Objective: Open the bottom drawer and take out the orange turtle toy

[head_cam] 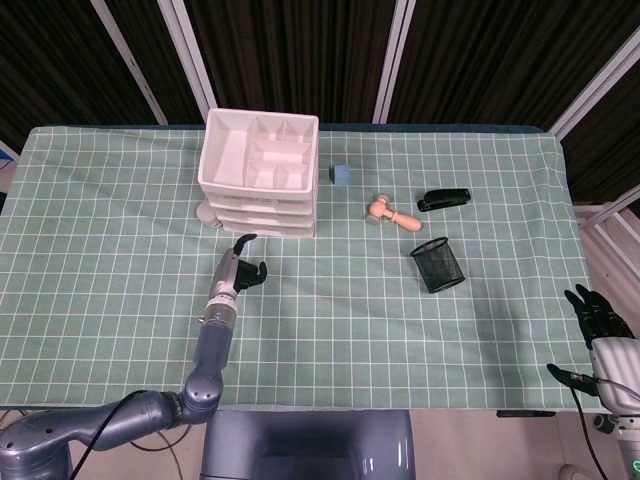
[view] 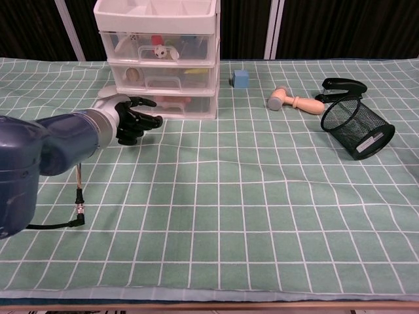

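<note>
Drawer unit [head_cam: 260, 186]: white, three clear-front drawers w/ open compartment tray on top, stands toward back-left of counter [head_cam: 330, 340], which carries a green checked cloth. All drawers closed. Bottom drawer [view: 169, 103]: front flush w/ the fronts above it; orange-pink item visible behind the clear front, in chest view only; too blurred to confirm as the turtle toy.

Left hand [view: 133, 119]: low over cloth, just in front of bottom drawer, near its left end. Fingers dark, loosely curled and apart, holding nothing; thumb raised toward drawer front. Contact w/ drawer front: cannot tell from either view. Forearm runs from near-left counter edge up to the hand.

Right hand [head_cam: 598, 318]: off counter at lower right of head view, fingers spread, holding nothing.

Other items:
- Small white jar [head_cam: 206, 213], touching or just beside unit's left side.
- Blue cube [head_cam: 341, 175], right of unit.
- Wooden mallet [head_cam: 394, 212], lying flat.
- Black stapler [head_cam: 444, 199], behind mesh cup.
- Black mesh pen cup [head_cam: 437, 264], tipped on its side.
</note>
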Motion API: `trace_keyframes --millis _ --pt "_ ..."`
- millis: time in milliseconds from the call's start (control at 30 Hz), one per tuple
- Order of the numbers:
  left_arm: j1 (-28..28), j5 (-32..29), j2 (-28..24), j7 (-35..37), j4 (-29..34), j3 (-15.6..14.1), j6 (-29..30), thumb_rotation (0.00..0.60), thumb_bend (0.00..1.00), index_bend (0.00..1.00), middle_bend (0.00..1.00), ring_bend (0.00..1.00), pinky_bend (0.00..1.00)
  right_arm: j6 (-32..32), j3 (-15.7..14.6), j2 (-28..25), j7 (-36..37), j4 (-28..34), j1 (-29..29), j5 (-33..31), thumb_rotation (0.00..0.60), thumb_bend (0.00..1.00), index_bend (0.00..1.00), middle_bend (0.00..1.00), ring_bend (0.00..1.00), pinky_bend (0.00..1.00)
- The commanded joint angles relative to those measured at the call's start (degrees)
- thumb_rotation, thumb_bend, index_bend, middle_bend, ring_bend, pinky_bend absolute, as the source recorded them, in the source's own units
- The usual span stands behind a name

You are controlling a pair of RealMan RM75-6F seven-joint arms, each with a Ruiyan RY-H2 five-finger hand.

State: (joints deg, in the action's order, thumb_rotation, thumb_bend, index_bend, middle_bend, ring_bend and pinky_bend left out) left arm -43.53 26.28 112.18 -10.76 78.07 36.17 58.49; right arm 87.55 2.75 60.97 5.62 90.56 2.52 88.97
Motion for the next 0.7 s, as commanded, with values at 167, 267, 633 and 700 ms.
trace_keyframes --millis 167,267,633,700 --pt "-2.45 -4.2 1.74 3.07 -3.69 2.78 -4.06 0.6 0.52 0.15 1.0 1.0 1.0 -0.33 0.07 0.03 0.2 -0.04 0.12 -0.26 0.6 0.01 0.0 0.0 0.0 0.21" --pt "-3.29 -5.61 2.27 3.96 -4.82 3.57 -4.85 0.6 0.52 0.15 1.0 1.0 1.0 -0.36 0.11 -0.02 0.33 0.03 0.11 -0.38 0.6 0.01 0.0 0.0 0.0 0.21" --pt "-6.45 -7.84 4.29 7.65 -9.58 6.25 -6.89 0.6 0.53 0.15 1.0 1.0 1.0 -0.32 0.11 -0.1 0.74 0.21 0.06 -0.42 0.6 0.01 0.0 0.0 0.0 0.21" --pt "-6.84 -8.58 4.59 8.06 -10.28 6.59 -7.15 0.6 0.53 0.15 1.0 1.0 1.0 -0.3 0.1 -0.13 0.76 0.26 0.05 -0.39 0.6 0.01 0.0 0.0 0.0 0.21"
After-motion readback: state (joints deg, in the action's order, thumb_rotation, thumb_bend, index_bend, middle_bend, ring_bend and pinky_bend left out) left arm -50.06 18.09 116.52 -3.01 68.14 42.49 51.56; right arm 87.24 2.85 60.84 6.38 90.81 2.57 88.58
